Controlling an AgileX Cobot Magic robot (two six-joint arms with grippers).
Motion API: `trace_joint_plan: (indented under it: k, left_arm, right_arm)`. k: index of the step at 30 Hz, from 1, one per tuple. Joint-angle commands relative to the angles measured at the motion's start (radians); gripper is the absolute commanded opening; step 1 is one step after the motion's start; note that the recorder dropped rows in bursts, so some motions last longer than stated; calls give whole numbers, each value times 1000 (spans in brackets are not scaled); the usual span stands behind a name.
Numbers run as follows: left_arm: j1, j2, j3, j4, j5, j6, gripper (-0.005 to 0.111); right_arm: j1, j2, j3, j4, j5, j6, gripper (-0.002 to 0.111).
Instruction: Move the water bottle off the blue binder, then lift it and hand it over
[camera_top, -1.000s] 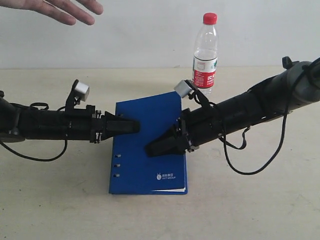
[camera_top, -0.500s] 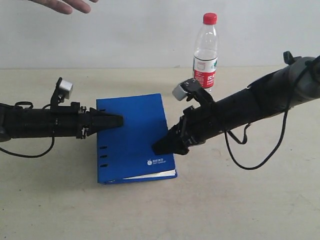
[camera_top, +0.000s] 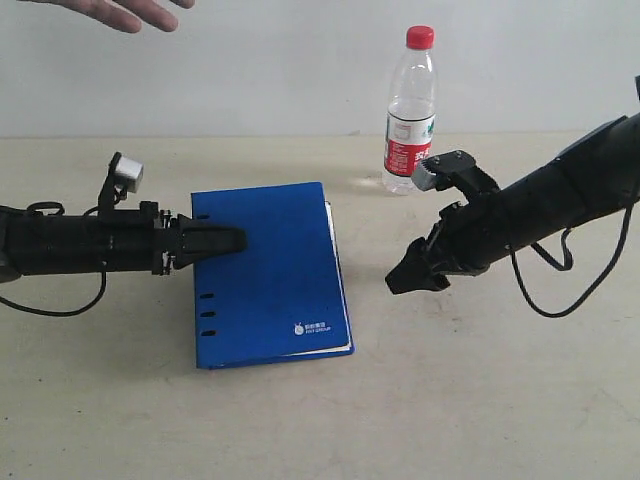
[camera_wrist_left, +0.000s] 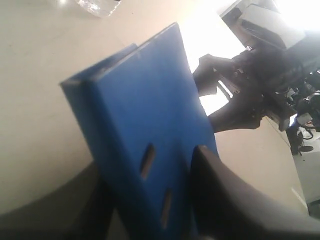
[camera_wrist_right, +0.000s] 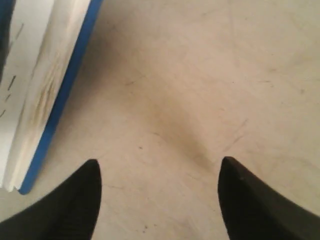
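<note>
The water bottle (camera_top: 410, 110), clear with a red cap and red-and-white label, stands upright on the table behind the blue binder (camera_top: 275, 290) and apart from it. The binder is held tilted with its slotted spine to the left. My left gripper (camera_top: 235, 240) is shut on the binder's spine edge; in the left wrist view the blue cover (camera_wrist_left: 145, 100) sits pinched inside that gripper (camera_wrist_left: 150, 165). My right gripper (camera_top: 400, 282) hangs open over bare table right of the binder, holding nothing. In the right wrist view it (camera_wrist_right: 159, 167) frames bare tabletop, with the binder's white pages (camera_wrist_right: 35, 85) off to one side.
A person's hand (camera_top: 120, 12) reaches in at the top left above the table. A plain wall runs behind the beige table (camera_top: 480, 400). The bottle's base (camera_wrist_left: 97, 5) and the right arm (camera_wrist_left: 250, 95) show in the left wrist view.
The left gripper dragged the binder to the left, then held still. The right gripper pulled back to the right, off the binder, onto bare table. The bottle stayed put.
</note>
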Motion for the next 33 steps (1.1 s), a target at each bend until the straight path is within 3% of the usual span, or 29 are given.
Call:
trace_joint_plan:
  k: [1, 4, 11, 15, 20, 24, 28, 33]
  left_arm:
    - [-2, -63, 37, 24, -9, 111, 4]
    - [-2, -133, 100, 6, -9, 194, 4]
    - [-2, -297, 192, -13, -9, 196, 4]
    - [-2, -379, 227, -13, -9, 196, 4]
    - [-2, -467, 256, -6, -9, 196, 4]
    - [-2, -508, 278, 10, -40, 196, 4]
    - [-2, -521, 297, 23, -53, 196, 4]
    - [-2, -537, 319, -2, -57, 196, 4]
  right_arm:
    - [-5, -14, -3, -16, 86, -4, 35]
    - [-5, -14, -3, -16, 65, -4, 1]
    - [-5, -15, -3, 10, -55, 33, 0]
    - [-5, -45, -3, 78, -80, -60, 0]
    - [-7, -154, -3, 243, 33, -224, 0]
    - [-21, -260, 1, 271, 197, -272, 0]
    - [-83, -376, 97, 382, 145, -374, 0]
    - [-264, -559, 300, 599, 169, -649, 0]
